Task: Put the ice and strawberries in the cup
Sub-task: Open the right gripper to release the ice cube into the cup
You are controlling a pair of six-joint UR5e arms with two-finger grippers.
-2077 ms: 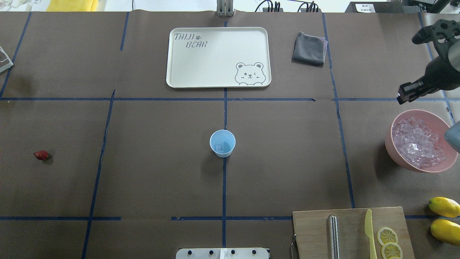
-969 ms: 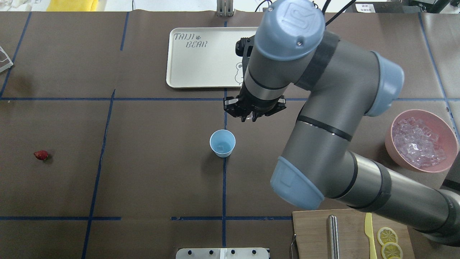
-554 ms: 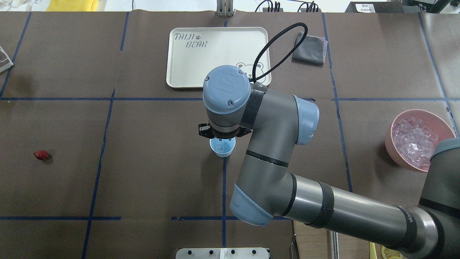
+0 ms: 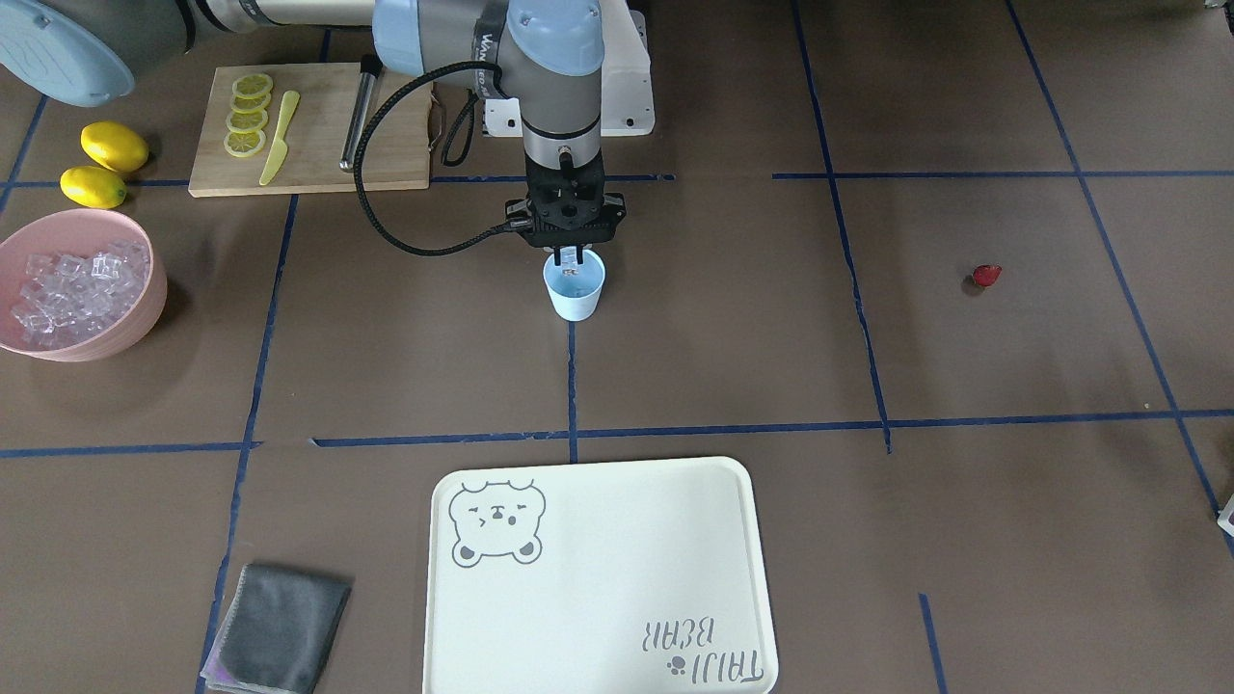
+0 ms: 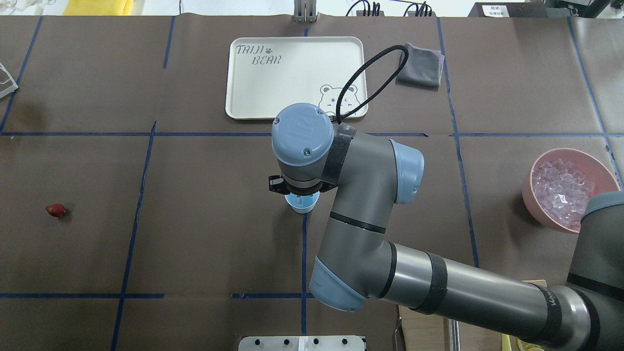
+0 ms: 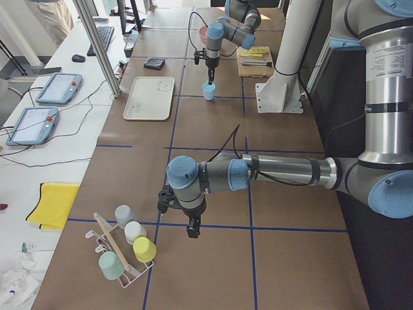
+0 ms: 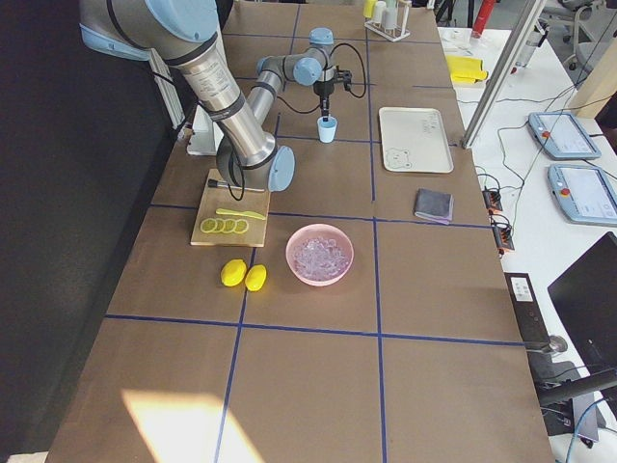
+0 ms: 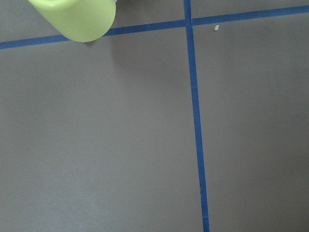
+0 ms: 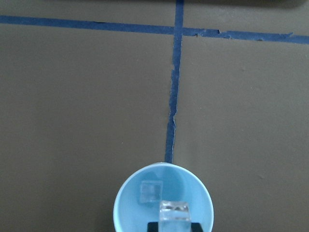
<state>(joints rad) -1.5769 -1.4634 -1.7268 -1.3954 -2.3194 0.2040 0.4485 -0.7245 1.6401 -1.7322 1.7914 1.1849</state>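
The light blue cup [image 4: 575, 291] stands at the table's middle; it also shows in the overhead view [image 5: 303, 205]. My right gripper [image 4: 571, 254] hangs straight over its mouth, shut on one clear ice cube [image 9: 174, 212]. A second ice cube [image 9: 150, 191] lies on the cup's bottom. More ice [image 5: 560, 190] fills the pink bowl [image 4: 135, 318] at the right end. The dark red strawberry [image 5: 55, 210] lies alone at the far left. My left gripper [image 6: 192, 230] hangs over bare table far from the cup; it is wide open.
A cream bear tray [image 5: 292, 78] lies behind the cup, with a grey cloth [image 5: 419, 66] beside it. A cutting board [image 4: 318, 145] with lemon slices, a knife and two lemons [image 4: 114, 146] sits near the robot. A rack of cups [image 6: 126, 248] stands by my left gripper.
My right arm has swung from the pink bowl to the table's middle and come down over the cup. The strawberry and the cup have not moved.
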